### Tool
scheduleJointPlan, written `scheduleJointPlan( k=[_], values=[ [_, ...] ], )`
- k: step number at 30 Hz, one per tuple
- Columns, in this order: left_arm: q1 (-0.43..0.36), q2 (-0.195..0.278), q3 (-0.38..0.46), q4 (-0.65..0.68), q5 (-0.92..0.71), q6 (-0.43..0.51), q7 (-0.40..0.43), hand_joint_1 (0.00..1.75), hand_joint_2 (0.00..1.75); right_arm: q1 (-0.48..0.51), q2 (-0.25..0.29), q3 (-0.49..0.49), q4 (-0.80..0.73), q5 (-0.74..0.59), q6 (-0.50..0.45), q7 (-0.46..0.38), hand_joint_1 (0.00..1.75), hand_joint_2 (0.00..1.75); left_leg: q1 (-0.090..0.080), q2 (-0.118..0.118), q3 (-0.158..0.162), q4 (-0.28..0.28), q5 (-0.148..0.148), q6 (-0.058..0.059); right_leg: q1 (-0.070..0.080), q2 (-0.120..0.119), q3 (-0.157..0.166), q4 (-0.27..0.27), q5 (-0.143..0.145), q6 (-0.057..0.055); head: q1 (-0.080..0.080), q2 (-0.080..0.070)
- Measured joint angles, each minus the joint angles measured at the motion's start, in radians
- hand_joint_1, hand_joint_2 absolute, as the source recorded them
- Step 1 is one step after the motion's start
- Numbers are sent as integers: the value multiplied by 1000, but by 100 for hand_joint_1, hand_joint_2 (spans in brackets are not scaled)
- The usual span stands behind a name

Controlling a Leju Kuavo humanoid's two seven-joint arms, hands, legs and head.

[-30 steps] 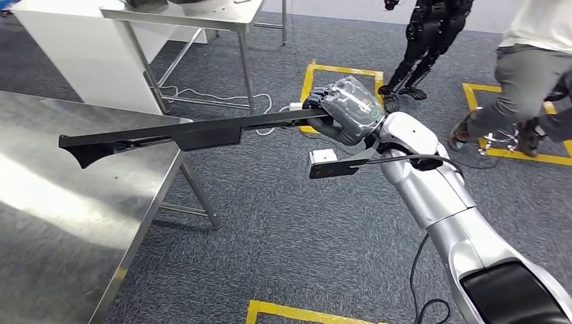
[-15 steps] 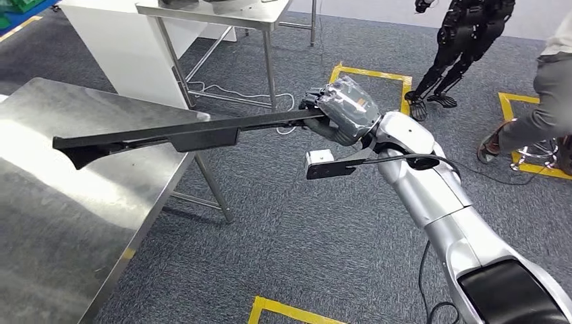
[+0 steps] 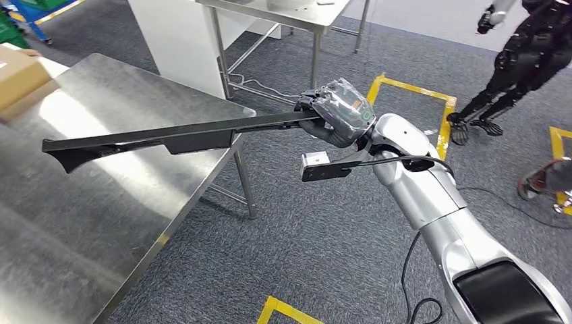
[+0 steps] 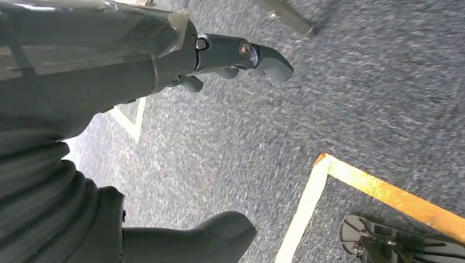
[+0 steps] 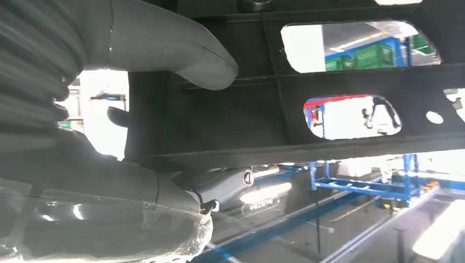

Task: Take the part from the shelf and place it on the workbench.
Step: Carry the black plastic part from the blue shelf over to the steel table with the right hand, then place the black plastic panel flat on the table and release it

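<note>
Head view has the right hand (image 3: pixel 335 113) wrapped around one end of the long black part (image 3: pixel 168 138), carried level in the air, its far end over the steel workbench (image 3: pixel 81 223) but not touching it. Pickup from the shelf looks done; what remains, I judge, is lowering the part onto the bench top and letting go. Left hand (image 4: pixel 164 60) hangs over carpet, fingers loosely apart, holding nothing

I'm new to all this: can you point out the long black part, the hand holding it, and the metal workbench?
long black part (image 3: pixel 168 140): head view, its wider middle section.
right hand (image 3: pixel 337 115): head view, the wrapped back of the hand.
metal workbench (image 3: pixel 88 223): head view, bare steel top.
</note>
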Motion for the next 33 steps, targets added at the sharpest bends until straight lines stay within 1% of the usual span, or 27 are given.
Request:
scheduleJointPlan(
  k=[1, 2, 4, 5, 6, 7, 8, 10, 11, 12, 13, 14, 15, 17, 18, 19, 21, 22, 23, 25, 27, 28, 29, 30, 31, 32, 33],
  values=[
    [1, 0, 0, 0, -3, 0, -1, 0, 175, -2, 3, 2, 2, 0, 0, -3, 175, 175, 0, -10, -2, 4, -2, -5, -4, 14, 31, -69, 27, 7, 1, 0],
    [1, 1, 0, 0, -6, 0, -1, 0, 175, -4, 8, 6, 5, 1, -1, -5, 175, 175, -1, -19, -5, 9, -4, -11, -6, 24, 54, -120, 46, 8, 0, 0],
    [2, 3, 0, 0, -12, 0, -2, 0, 175, -9, 25, 15, 13, 1, -2, -9, 175, 175, 0, -31, -13, 13, -6, -25, -5, 34, 73, -161, 59, 0, 0, 0],
    [4, 3, 0, 0, -15, 0, -2, 0, 175, -12, 35, 20, 17, 2, -3, -10, 175, 175, 2, -36, -16, 12, -5, -31, -4, 27, 73, -162, 61, -7, 0, 0],
    [5, 3, 0, 0, -17, -1, -2, 0, 175, -16, 46, 25, 21, 2, -4, -11, 175, 175, 5, -33, -19, 14, -6, -37, -5, 21, 73, -164, 63, -14, 0, 0],
    [7, 3, 0, 0, -20, -1, -2, 0, 175, -20, 57, 29, 25, 3, -5, -12, 175, 175, 6, -19, -24, 24, -14, -43, -6, 16, 74, -166, 65, -20, -1, 0],
    [7, 3, 0, 0, -20, -1, -2, 0, 175, -25, 68, 34, 28, 2, -7, -14, 175, 175, 6, 1, -37, 52, -32, -48, -8, 9, 75, -168, 66, -27, -3, 0],
    [6, 4, 0, 0, -23, 0, -4, 0, 175, -31, 88, 43, 36, 1, -14, -17, 175, 175, 7, 42, -89, 159, -88, -57, -6, -5, 76, -169, 65, -39, -7, 0],
    [5, 4, 0, 0, -25, 0, -6, 0, 175, -33, 97, 49, 41, 1, -18, -18, 175, 175, 8, 52, -121, 223, -114, -61, -4, -14, 76, -169, 64, -43, -8, 0],
    [6, 4, 0, 0, -27, 0, -9, 0, 175, -32, 106, 55, 46, 2, -21, -18, 175, 175, 9, 56, -145, 267, -127, -63, -3, -23, 76, -169, 63, -45, -7, 0],
    [7, 3, 0, 0, -30, 0, -12, 0, 175, -32, 115, 61, 52, 2, -24, -17, 175, 175, 10, 59, -153, 280, -122, -65, -2, -32, 76, -169, 62, -46, -8, 0],
    [8, 3, 0, 0, -34, 0, -15, 0, 175, -32, 122, 67, 56, 4, -27, -16, 175, 175, 11, 62, -142, 254, -101, -65, -2, -40, 77, -168, 61, -47, -7, 0],
    [8, 3, 0, 0, -37, 0, -17, 0, 175, -32, 129, 72, 59, 4, -30, -13, 175, 175, 12, 70, -113, 198, -69, -63, -2, -48, 78, -168, 60, -46, -8, 0],
    [6, 5, 0, 0, -46, 0, -22, 0, 175, -32, 136, 80, 62, 5, -39, -6, 175, 175, 8, 104, -46, 72, -23, -56, 4, -64, 81, -168, 55, -42, -7, 0],
    [5, 5, 0, 0, -52, 0, -24, 0, 175, -33, 138, 83, 63, 5, -44, -1, 175, 175, 4, 113, -26, 35, -15, -51, 8, -72, 82, -168, 53, -38, -6, 0],
    [4, 5, 0, 0, -57, 0, -26, 0, 175, -33, 138, 86, 64, 4, -48, 2, 175, 175, 1, 116, -19, 19, -15, -45, 12, -80, 84, -169, 50, -33, -4, 0],
    [5, 6, 0, 0, -65, -2, -28, 0, 175, -32, 137, 89, 67, 3, -55, 8, 175, 175, 0, 95, -18, 15, -13, -32, 15, -95, 87, -170, 45, -24, -2, 0],
    [7, 6, -1, 0, -69, -2, -30, 0, 175, -31, 137, 89, 67, 3, -58, 9, 175, 175, 2, 86, -15, 11, -10, -26, 15, -89, 86, -162, 39, -20, -1, 0],
    [8, 6, -1, 0, -72, -4, -32, 0, 175, -31, 135, 89, 68, 3, -62, 10, 175, 175, 4, 78, -12, 7, -7, -19, 14, -74, 77, -141, 27, -18, 0, 0],
    [6, 6, -1, 0, -79, -7, -36, 0, 175, -27, 129, 89, 71, 3, -69, 9, 175, 175, 6, 60, -9, 3, -3, -10, 11, -32, 28, -35, -19, -23, 2, 0],
    [5, 7, -1, 0, -85, -9, -38, 0, 175, -18, 123, 89, 78, 6, -74, 9, 175, 175, 6, 37, -9, 3, -3, -7, 10, -14, -39, 93, -61, -27, 4, 0],
    [5, 7, -1, 0, -88, -10, -38, 0, 175, -13, 122, 89, 82, 8, -74, 9, 175, 175, 6, 25, -9, 4, -3, -7, 10, -11, -54, 116, -63, -23, 5, 0],
    [5, 7, -1, 0, -89, -10, -38, 0, 175, -10, 121, 90, 85, 10, -74, 10, 175, 175, 6, 13, -9, 4, -4, -7, 9, -7, -49, 97, -48, -17, 5, 0],
    [6, 7, -1, 0, -91, -10, -38, 0, 175, -9, 121, 90, 88, 11, -74, 9, 175, 175, 6, 2, -8, 5, -4, -7, 8, -2, -29, 47, -23, -9, 5, 0],
    [6, 6, -1, 0, -92, -10, -39, 0, 175, -9, 122, 90, 90, 12, -75, 9, 175, 175, 6, -10, -9, 6, -4, -9, 6, 14, 3, -27, 8, -2, 5, 0],
    [6, 6, -2, 0, -92, -10, -39, 0, 175, -9, 122, 90, 91, 12, -75, 9, 175, 175, 4, -20, -11, 10, -6, -13, 3, 29, 34, -92, 34, 0, 5, 0],
    [6, 6, -2, 0, -92, -10, -40, 0, 175, -9, 122, 90, 91, 12, -75, 9, 175, 175, 3, -29, -13, 12, -7, -16, 1, 39, 54, -134, 49, -1, 4, 0]
  ],
)
